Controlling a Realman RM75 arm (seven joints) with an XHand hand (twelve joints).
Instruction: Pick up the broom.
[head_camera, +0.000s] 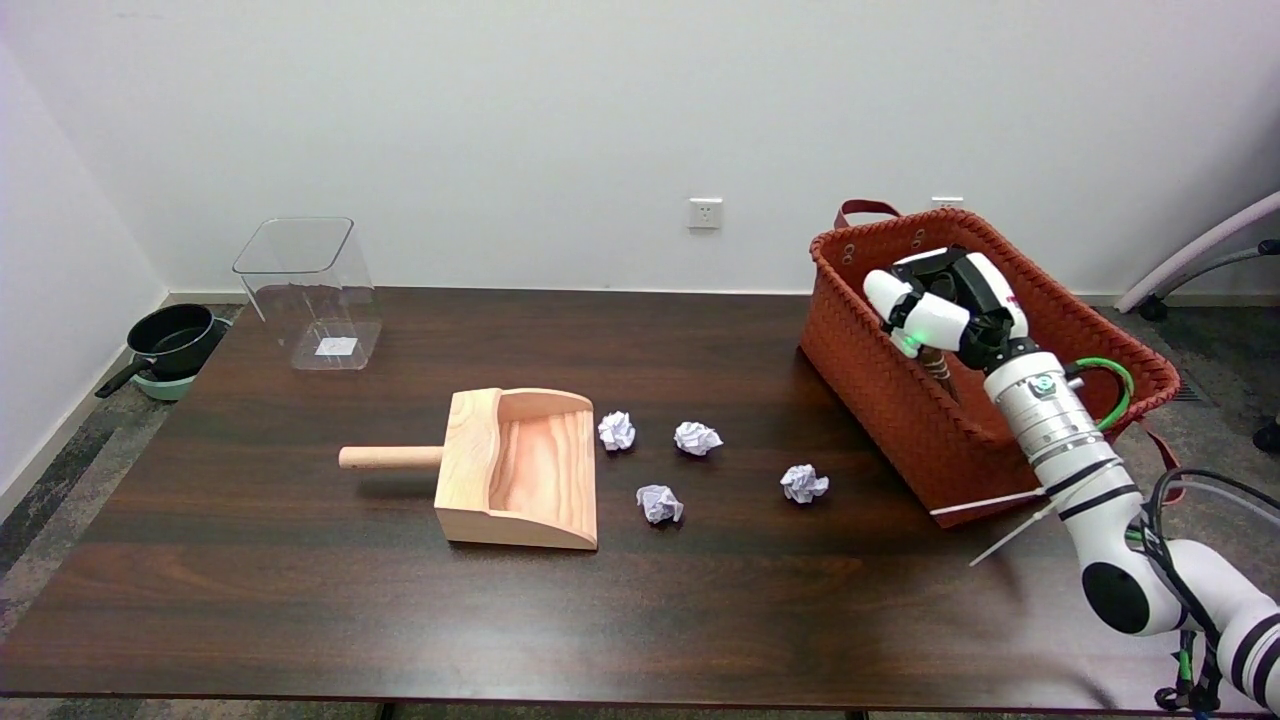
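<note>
Near the tabletop's middle, a wooden dustpan (520, 470) is lying beside four paper balls (660, 503). By the right edge, the right hand (945, 308) is reaching into a red basket (900, 400), fingers curling around the broom (938, 368), a dark handle barely showing; whether it is gripped, I cannot tell. Toward the far left corner a clear bin (310, 290) is standing.

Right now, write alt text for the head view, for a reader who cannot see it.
The robot's right hand reaches into a red woven basket at the right of a dark wooden table, fingers curled around a brown handle-like object, mostly hidden. A wooden dustpan lies mid-table beside four crumpled paper balls, a clear bin behind.
</note>
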